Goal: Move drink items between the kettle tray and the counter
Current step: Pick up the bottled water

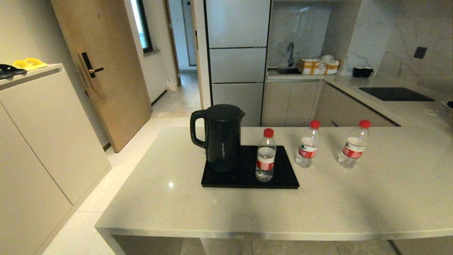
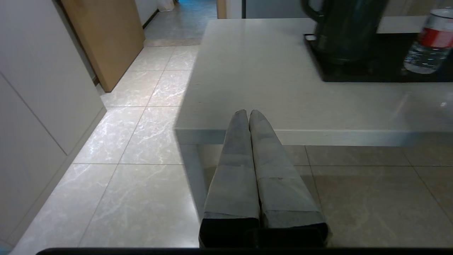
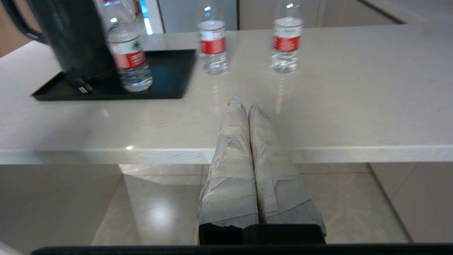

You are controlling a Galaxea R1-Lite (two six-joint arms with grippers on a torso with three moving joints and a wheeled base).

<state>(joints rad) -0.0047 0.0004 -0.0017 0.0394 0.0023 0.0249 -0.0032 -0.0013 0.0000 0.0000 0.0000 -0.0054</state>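
3 red-capped bottles wait at frame centre: 1 bottle (image 1: 265,156) stands on the kettle tray (image 1: 283,179) beside the kettle (image 1: 219,136), 2 (image 1: 307,145) (image 1: 353,145) on the counter (image 1: 247,209) to its right; left gripper (image 2: 249,117) and right gripper (image 3: 242,106) hang closed and empty before the counter edge, likely parked before reaching

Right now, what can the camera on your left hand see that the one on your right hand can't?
Only the left wrist view shows the shut left gripper. Only the right wrist view shows two water bottles standing on the counter, plus the shut right gripper. Both show the kettle, the tray and the bottle on it.
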